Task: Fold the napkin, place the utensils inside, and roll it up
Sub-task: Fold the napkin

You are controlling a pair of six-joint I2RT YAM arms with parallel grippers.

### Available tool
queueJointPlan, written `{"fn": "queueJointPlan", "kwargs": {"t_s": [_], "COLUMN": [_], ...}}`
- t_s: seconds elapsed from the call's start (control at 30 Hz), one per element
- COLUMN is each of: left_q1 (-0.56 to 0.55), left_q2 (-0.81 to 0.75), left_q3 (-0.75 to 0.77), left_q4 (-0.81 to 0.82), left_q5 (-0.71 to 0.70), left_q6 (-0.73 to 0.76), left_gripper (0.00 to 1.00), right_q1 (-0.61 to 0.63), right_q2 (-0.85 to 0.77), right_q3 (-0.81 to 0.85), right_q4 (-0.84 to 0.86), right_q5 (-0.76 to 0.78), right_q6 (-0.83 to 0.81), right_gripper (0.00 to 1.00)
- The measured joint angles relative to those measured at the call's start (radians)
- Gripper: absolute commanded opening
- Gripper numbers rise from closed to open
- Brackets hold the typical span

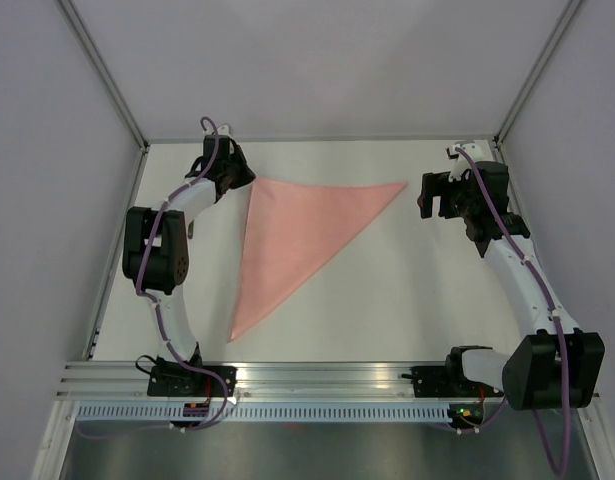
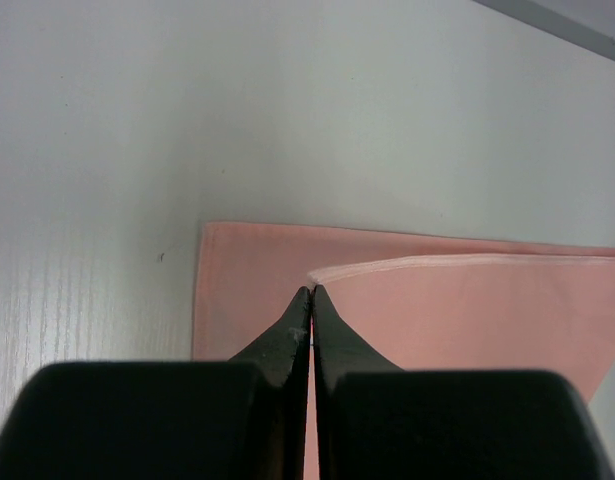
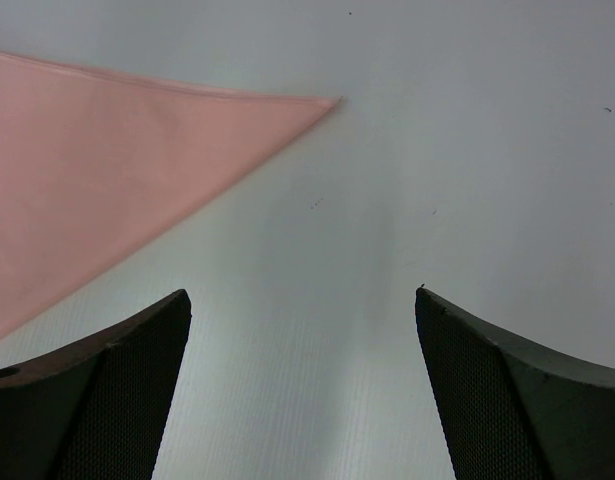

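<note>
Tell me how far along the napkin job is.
Done: the napkin lies folded into a triangle. In hand: left gripper, jaws shut, at its folded corner; right gripper open beside the opposite tip, touching nothing. Left: utensils, one partly in view beside the left arm, then rolling.

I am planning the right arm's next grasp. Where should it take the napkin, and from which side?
Probably the napkin's pointed right tip, approached from the right: the cloth lies flat, and that thin corner points at the open right gripper.

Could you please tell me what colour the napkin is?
The napkin is plain salmon pink, clearest in the top external view.
</note>
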Motion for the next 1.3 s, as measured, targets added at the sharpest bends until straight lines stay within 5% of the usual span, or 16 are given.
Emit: {"fn": "queueJointPlan", "kwargs": {"t_s": [0.87, 1.1, 1.3], "left_q1": [0.016, 0.017, 0.029], "left_q2": [0.045, 0.066, 0.066], "left_q3": [0.028, 0.039, 0.040], "left_q4": [-0.014, -0.016, -0.016], "left_q5": [0.006, 0.019, 0.011], "left_q6": [0.000, 0.001, 0.000], "left_gripper": [0.02, 0.49, 0.60], "right_q1": [0.000, 0.000, 0.000], "right_q2": [0.002, 0.004, 0.004], "right_q3": [0.000, 0.000, 0.000], "right_q4": [0.000, 0.000, 0.000], "right_q5": [0.000, 0.000, 0.000], "right_q6": [0.000, -0.001, -0.001], "right_gripper": [0.98, 0.98, 0.98]}}
